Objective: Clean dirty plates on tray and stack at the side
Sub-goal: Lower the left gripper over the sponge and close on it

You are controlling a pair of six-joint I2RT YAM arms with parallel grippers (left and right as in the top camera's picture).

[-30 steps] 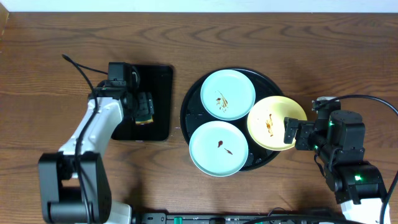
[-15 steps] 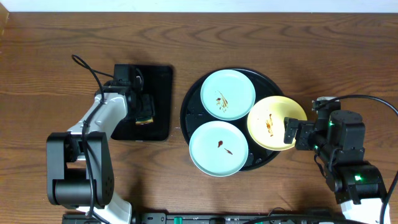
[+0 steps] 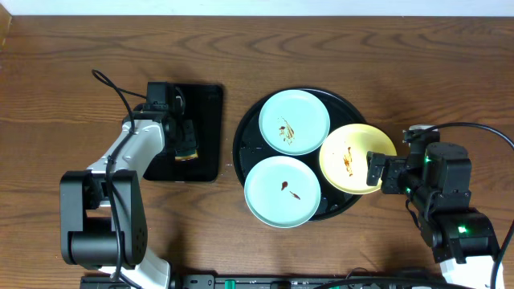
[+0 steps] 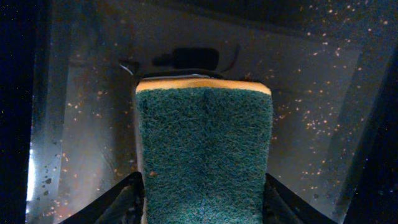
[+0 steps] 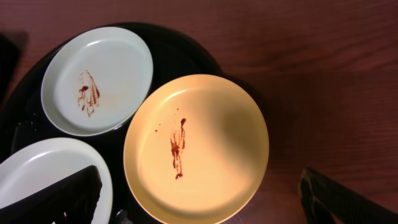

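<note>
The left claw [image 4: 202, 199] is down over the sponge [image 4: 204, 155]. One dark finger stands at each long flank, and the green scouring face is turned up toward the wrist. The fingers are set about as wide as the sponge. Whether they already pinch it or only flank it, I cannot tell. Under the sponge is the small rectangular tray [image 4: 81, 124], glossy and speckled. The plates lie well off to this claw's right.

The right claw [image 5: 199, 180] hangs wide open and holds nothing. Directly below it is the yellow plate [image 5: 205, 137], with a thin brown streak down its middle. This plate lies at the edge of the round tray [image 5: 186, 56] nearest the claw, and part of it reaches out past the rim. Off to the left lies the near mint plate [image 5: 43, 168]. Farther off on the same tray sits the far mint plate [image 5: 118, 68], smeared brown near its centre. Bare desk [image 5: 336, 74] lies beyond the tray, and no stack has been started there.

I judge that the step in hand is fetching the sponge, since all three plates look dirty and none has left the tray. Next, the left claw needs a firm squeeze on the sponge's flanks. It must then lift clear of the small tray and carry the sponge across to a smeared plate. The open right claw seems placed to take or steady the yellow plate. For that it would have to come in low at the thin rim, where there is little to grip.
</note>
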